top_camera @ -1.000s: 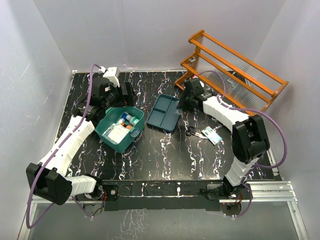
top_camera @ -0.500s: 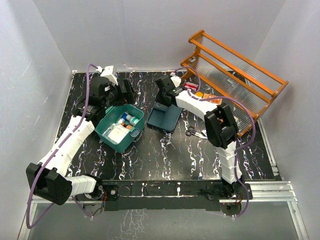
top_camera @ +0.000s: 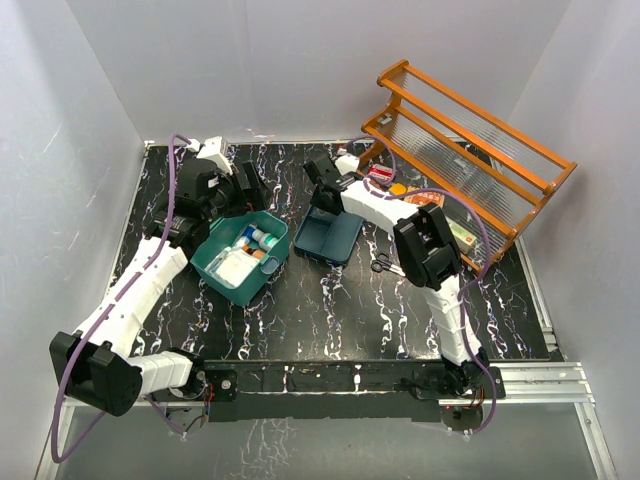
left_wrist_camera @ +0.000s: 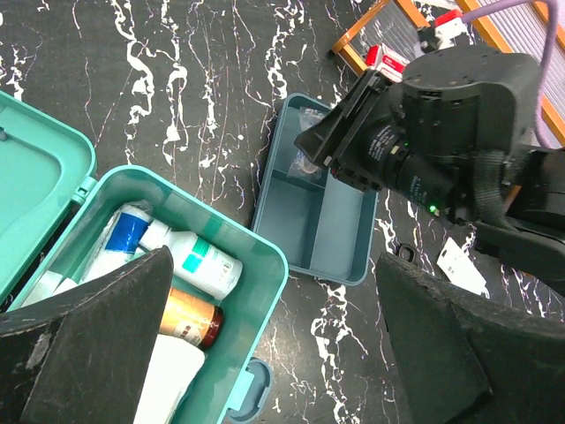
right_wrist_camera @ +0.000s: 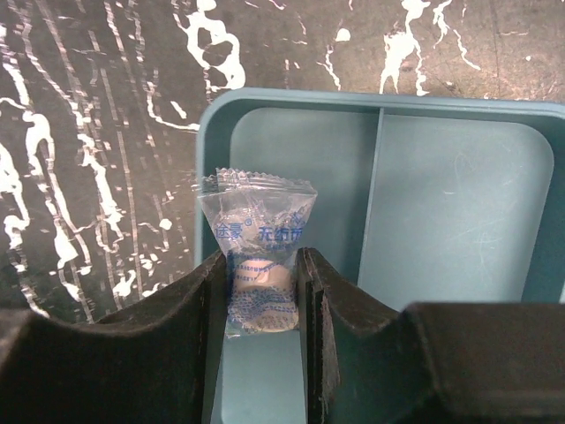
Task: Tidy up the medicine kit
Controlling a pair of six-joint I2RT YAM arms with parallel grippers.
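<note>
Transfer step, probably: your right gripper (right_wrist_camera: 263, 274) clamps a sealed packet (right_wrist_camera: 256, 221) above the divided tray (right_wrist_camera: 459, 203), its destination; left gripper (left_wrist_camera: 274, 261) gapes over the medicine kit (left_wrist_camera: 35, 177).

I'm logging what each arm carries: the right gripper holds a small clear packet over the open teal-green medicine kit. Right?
Not quite. The right gripper does hold the clear packet, but over the dark blue-teal divided tray, not the medicine kit. The right wrist view shows it.
</note>
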